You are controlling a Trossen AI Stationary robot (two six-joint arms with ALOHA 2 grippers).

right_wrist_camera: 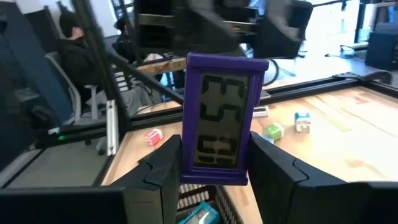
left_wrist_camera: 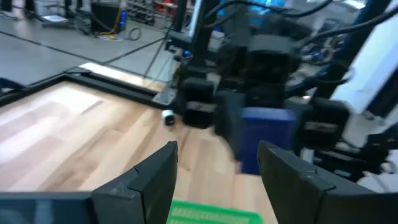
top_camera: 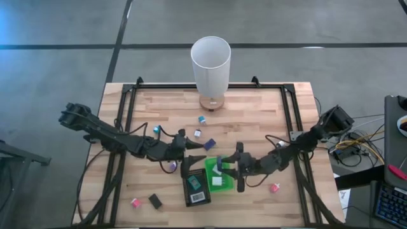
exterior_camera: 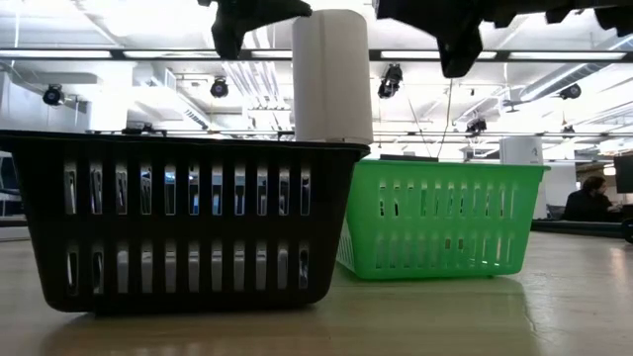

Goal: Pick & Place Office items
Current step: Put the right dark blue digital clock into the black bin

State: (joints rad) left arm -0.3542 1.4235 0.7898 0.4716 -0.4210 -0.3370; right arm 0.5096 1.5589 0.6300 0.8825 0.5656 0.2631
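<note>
Two fingers of my right gripper pinch a purple clock above the green tray, its base hidden, while my left gripper hangs open, empty.

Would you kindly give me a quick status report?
Right pincer shut on purple clock above green basket. Left pincer open, empty, facing it. Nothing blocking.

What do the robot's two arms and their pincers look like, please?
Both arms are dark, almost black, built of chunky jointed segments, with dark cables looping alongside them in the high view. The left pincer has two broad, flat black fingers with angular, bevelled tips. The right pincer has the same matte black wedge-shaped fingers. No markings are readable on either.
</note>
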